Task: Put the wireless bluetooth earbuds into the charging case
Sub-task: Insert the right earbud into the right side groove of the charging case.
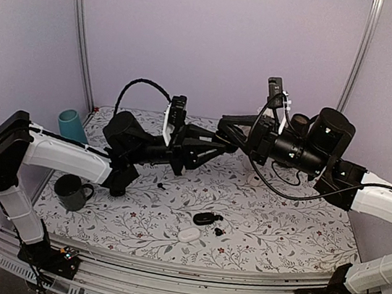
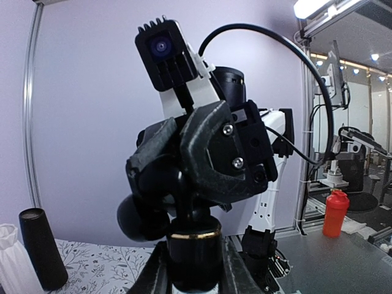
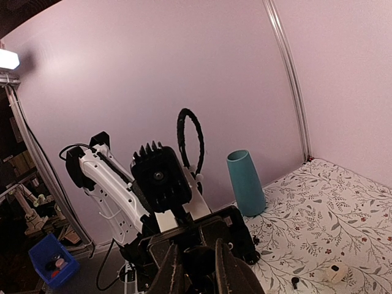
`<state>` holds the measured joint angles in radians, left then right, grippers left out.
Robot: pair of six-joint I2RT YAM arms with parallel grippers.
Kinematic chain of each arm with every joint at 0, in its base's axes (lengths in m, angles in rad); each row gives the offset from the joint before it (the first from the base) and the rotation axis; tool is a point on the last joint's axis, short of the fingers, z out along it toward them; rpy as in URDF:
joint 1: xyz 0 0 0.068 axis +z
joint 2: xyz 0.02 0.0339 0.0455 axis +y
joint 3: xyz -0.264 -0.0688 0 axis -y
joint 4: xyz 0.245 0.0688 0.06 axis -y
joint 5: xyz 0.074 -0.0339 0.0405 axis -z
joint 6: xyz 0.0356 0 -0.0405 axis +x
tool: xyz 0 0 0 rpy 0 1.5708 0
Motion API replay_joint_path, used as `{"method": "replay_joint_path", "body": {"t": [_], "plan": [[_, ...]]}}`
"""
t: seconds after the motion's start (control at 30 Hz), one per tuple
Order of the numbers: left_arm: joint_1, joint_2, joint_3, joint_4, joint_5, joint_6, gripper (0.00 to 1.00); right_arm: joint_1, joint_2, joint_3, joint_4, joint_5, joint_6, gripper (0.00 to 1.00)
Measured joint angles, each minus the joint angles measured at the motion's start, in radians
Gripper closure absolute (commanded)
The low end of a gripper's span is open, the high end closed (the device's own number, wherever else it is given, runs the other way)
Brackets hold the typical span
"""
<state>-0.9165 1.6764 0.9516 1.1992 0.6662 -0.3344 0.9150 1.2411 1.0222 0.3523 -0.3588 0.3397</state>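
Top external view: shows the black charging case (image 1: 205, 218) lying open toward 6 o'clock on the flower-printed tabletop (image 1: 281, 217). Places one of the earbuds (image 1: 219, 231) just beside it at 4 o'clock and the second earbud (image 1: 161, 185) well apart at 10 o'clock, both loose and outside the case. Shows also a white case (image 1: 187, 235) near at 7 o'clock, a dark mug (image 1: 71, 192) at 9 o'clock and a teal cup (image 1: 72, 126) beyond it toward 10 o'clock. Expect the earbuds to be very light, rigid and glossy, so slippery and apt to skid or flick away under a careless pinch. Judge the best hold to be across the rounded body, squarely and gently, with the stem free to lead into its socket. Finds both arms raised over the middle, nose to nose, well above the pieces. Has the left fingers (image 2: 152, 275) and the right fingers (image 3: 169, 269) each slightly apart, crowded as they are by the opposite arm's dark parts in the wrist views. Offers a flat, busy-patterned surface where small black bits hide easily. Has pale walls close at 9, 12 and 3 o'clock, with the approach open from above.
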Motion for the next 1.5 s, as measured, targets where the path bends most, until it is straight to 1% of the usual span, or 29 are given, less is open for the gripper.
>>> {"method": "replay_joint_path", "body": {"t": [1.17, 1.5], "plan": [[-0.002, 0.0, 0.0, 0.038, -0.039, -0.022, 1.0, 0.0, 0.011, 0.005, 0.031, 0.007, 0.0, 0.93], [-0.002, 0.0, 0.0, 0.038, -0.03, -0.022, 1.0, 0.0, 0.011, 0.005, 0.03, 0.005, 0.0, 0.93]]}}
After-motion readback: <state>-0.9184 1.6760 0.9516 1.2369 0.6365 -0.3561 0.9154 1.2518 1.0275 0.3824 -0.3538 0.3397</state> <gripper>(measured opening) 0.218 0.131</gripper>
